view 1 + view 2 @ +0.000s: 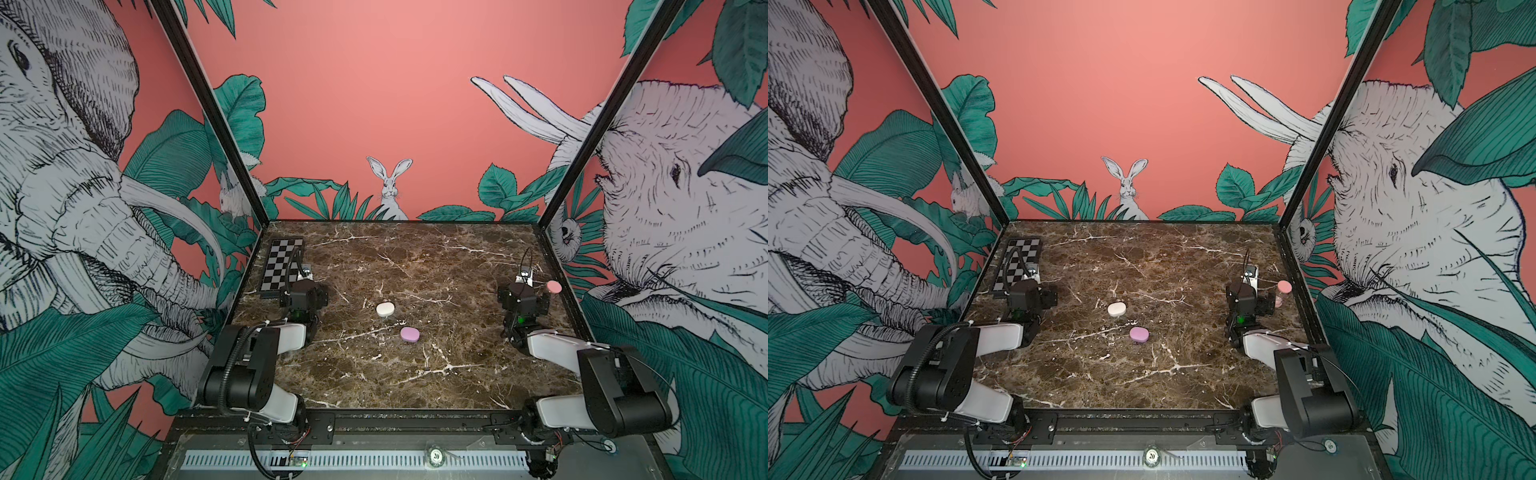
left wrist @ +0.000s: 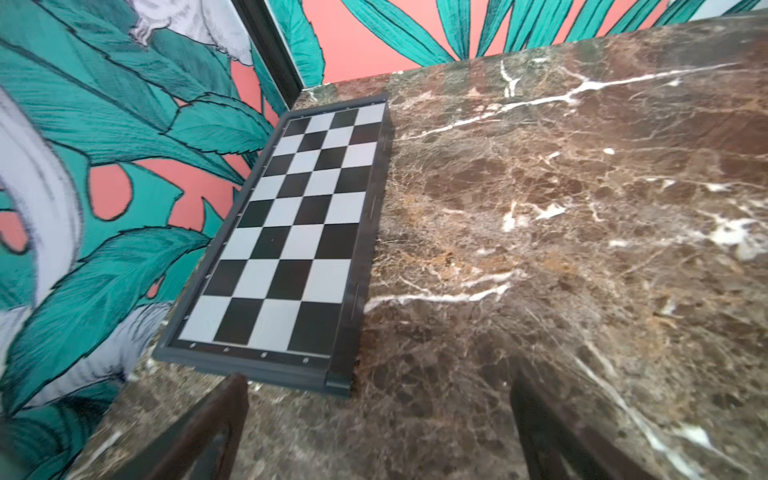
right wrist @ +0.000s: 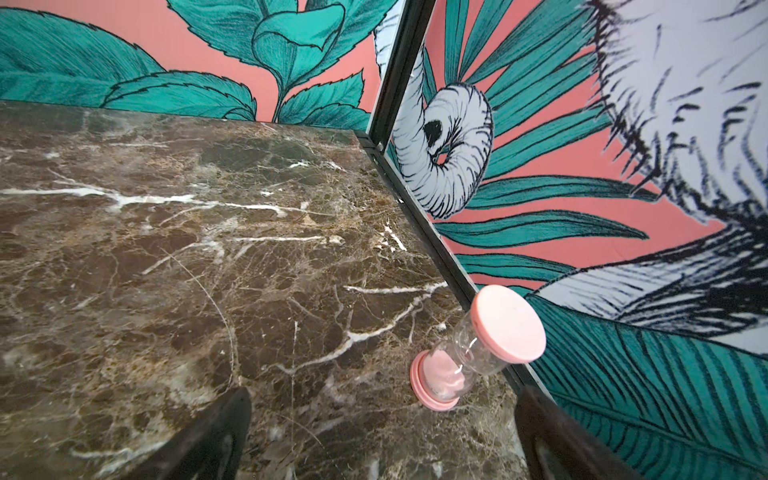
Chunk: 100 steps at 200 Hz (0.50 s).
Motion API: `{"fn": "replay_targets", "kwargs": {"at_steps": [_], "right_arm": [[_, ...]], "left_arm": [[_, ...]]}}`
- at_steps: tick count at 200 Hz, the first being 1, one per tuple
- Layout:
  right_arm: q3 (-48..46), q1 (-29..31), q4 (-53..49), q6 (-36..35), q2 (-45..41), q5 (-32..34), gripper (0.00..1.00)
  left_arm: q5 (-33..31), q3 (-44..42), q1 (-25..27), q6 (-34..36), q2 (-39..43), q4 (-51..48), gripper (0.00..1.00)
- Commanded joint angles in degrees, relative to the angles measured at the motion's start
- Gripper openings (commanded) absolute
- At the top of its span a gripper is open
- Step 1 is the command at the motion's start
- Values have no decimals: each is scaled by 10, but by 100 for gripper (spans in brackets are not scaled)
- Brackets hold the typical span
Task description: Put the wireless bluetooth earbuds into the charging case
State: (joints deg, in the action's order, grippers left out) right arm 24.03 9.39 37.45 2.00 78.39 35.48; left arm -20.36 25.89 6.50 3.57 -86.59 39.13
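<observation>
Counts: one numbered disc (image 1: 436, 455), two arms, two oval charging cases, one hourglass (image 1: 553, 286), one folded chessboard (image 1: 282, 262), all on or at one brown marble table (image 1: 415, 374).
Left arm (image 1: 249, 365): base at the near left corner, elbow raised, forearm reaching far, wrist low over the table's left side.
Right arm (image 1: 615, 386): mirrored on the right, elbow raised near the near edge, wrist low by the right wall.
Left gripper (image 2: 382, 436): jaws spread wide, nothing between them, above bare marble just near of the chessboard's near end.
Right gripper (image 3: 382, 440): jaws spread wide, holding nothing, with the hourglass just beside its right finger.
Lilac case (image 1: 409, 334): lid shut, lying flat mid-table, between the two arms.
White case (image 1: 385, 309): lid shut, lying flat just far and left of the lilac case, apart from it.
Earbuds: too small to make out for sure in both top views; a white speck (image 1: 387, 300) touches the white case's far edge, and whether it is one I cannot tell.
Hourglass: standing on end at the right edge, pink caps, clear body.
Chessboard: flat along the far left edge.
Writing: the disc on the near rail reads "20".
</observation>
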Motion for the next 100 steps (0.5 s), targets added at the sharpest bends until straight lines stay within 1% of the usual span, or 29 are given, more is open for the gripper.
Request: {"fn": "replay_targets", "kwargs": {"at_steps": [1,15,49,56,70,84,93,100], "right_arm": [[-4,-2,44,-4,5,-7,98],[-3,-3,51,-4,18,-11,98],[-17,-4,118,-12,65,-22,98],[-13,-4,113,-16,69,-31,98],[-2,-7,87,-10,68,-43,98],[-2,-19,86,-9,68,-71,98],[-6,-30,88,-9,68,-114,98],[-17,-40,114,-9,80,-156,98]], "left_arm": [[95,-11,-29,7,-6,60,99],[113,-14,-36,11,-14,77,99],[113,-20,-34,13,-18,91,99],[109,-26,-31,16,-22,109,99],[107,-26,-29,16,-21,109,99],[106,-26,-29,15,-22,109,99],[106,-27,-29,15,-22,110,99],[106,-27,-29,16,-22,111,99]]}}
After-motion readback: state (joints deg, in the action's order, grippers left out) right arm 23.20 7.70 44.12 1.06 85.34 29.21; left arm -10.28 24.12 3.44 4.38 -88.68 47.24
